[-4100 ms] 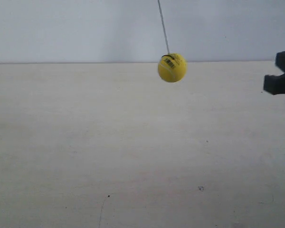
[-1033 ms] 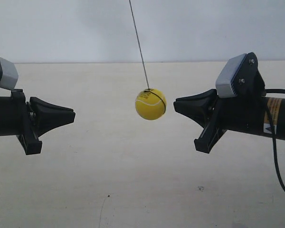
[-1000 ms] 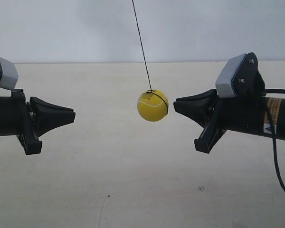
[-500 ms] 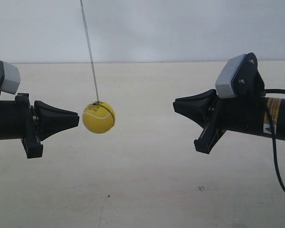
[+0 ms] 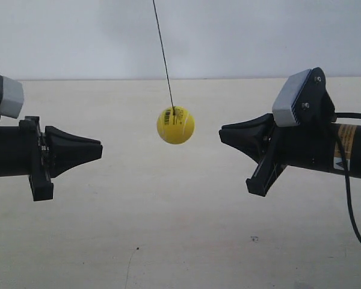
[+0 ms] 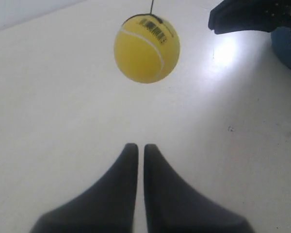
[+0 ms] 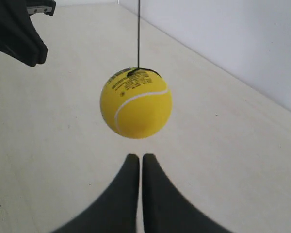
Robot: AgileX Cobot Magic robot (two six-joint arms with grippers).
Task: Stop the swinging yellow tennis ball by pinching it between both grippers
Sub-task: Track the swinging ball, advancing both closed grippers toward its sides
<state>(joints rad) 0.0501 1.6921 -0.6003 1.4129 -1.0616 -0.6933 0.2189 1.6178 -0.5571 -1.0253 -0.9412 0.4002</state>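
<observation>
Tennis ball (image 5: 175, 125), yellow, is seen hung on a black string (image 5: 162, 51) above the pale table (image 5: 180, 241), between the left gripper (image 6: 137, 148) and the right gripper (image 7: 136, 158), touched by neither. Both are shown clenched, jaws drawn together, grasping nothing.

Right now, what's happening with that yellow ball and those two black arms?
Two robot arms are set to pinch a yellow tennis ball that hangs on a black string. The left gripper and the right gripper point at it from opposite sides, both closed. Neither touches the ball yet; it hangs free between them.
</observation>
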